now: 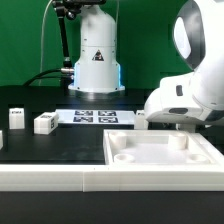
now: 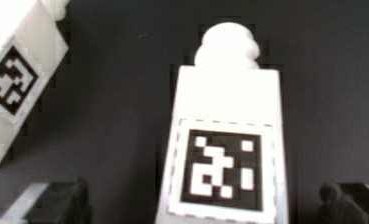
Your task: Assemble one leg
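Note:
In the wrist view a white leg (image 2: 225,130) with a black-and-white tag lies on the black table, its round peg end pointing away from the gripper. My gripper (image 2: 202,206) is open and straddles the leg's near end. One dark finger (image 2: 49,204) stands on each side of the leg, with a gap between each finger and the leg. A second tagged leg (image 2: 21,80) lies close beside it. In the exterior view the white arm (image 1: 190,95) hangs low at the right and hides the gripper and these legs. Two more legs (image 1: 45,122) lie at the left.
The large white tray-like piece (image 1: 165,155) with a raised rim lies at the front right. The marker board (image 1: 95,117) lies in the middle of the table. A white robot base (image 1: 97,55) stands behind it. A white bar (image 1: 60,178) runs along the front edge.

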Robot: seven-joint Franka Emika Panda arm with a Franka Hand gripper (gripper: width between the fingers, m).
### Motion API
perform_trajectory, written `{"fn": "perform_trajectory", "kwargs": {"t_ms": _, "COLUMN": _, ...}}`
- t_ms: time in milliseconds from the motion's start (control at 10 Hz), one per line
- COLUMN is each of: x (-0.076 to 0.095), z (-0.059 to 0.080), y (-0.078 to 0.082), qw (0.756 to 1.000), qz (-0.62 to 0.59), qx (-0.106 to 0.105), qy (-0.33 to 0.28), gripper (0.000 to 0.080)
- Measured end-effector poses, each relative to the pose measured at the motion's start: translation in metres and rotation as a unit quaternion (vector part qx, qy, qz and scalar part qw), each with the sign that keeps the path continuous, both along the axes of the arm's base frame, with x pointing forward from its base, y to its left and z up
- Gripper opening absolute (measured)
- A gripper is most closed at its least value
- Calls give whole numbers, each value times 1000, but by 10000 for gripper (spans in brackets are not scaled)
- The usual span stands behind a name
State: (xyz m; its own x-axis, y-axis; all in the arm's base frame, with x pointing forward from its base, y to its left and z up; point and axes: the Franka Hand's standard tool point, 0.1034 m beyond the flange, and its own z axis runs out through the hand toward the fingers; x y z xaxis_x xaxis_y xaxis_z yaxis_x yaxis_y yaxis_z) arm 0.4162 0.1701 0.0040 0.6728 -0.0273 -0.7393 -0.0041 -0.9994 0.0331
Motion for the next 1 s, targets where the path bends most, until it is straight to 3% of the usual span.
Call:
{"fn": "perform_trajectory", "kwargs": {"t_ms": 100, "x": 0, "z": 0, "y": 0, "qw": 1000, "qz": 0, "qx": -1, "qy": 0, "gripper": 649}}
{"fn": "perform_trajectory", "kwargs": {"t_ms": 400, "x": 0, "z": 0, "y": 0, "qw": 1000, "qz": -1, "qx": -1, "qy": 0, "gripper": 288}}
{"fn": "perform_trajectory", "kwargs": {"t_ms": 1000, "x": 1, "z": 2, "y": -1, "qw": 1000, "qz": 0, "qx": 0, "qy": 0, "gripper": 289}}
